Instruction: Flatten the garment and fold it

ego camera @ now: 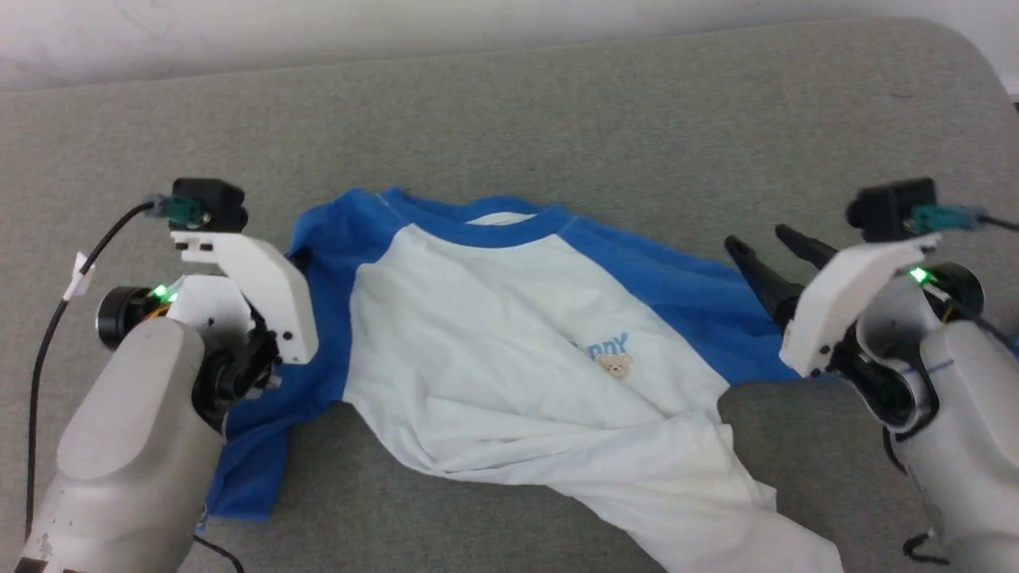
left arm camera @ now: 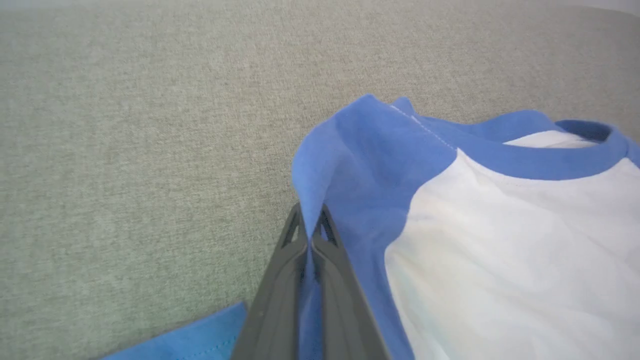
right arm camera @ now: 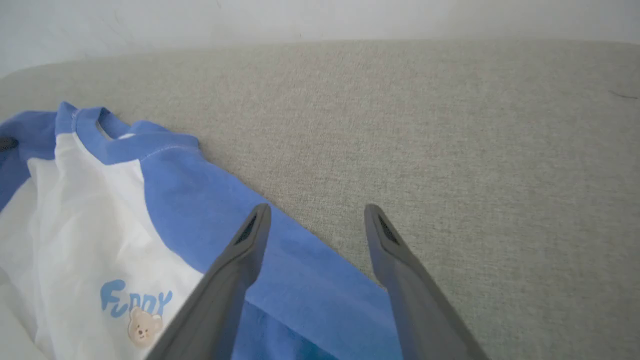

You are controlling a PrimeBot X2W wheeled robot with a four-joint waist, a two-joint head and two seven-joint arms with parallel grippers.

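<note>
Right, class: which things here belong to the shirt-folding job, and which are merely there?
Belong to the job: garment; left gripper, shut on its blue shoulder; right gripper, open beside the other sleeve.
Merely there: grey fabric surface; pale wall behind it.

The garment (ego camera: 478,318) is seen as thin, soft, matt cloth. The surface (ego camera: 605,111) beneath is covered in coarse grey woven fabric.
</note>
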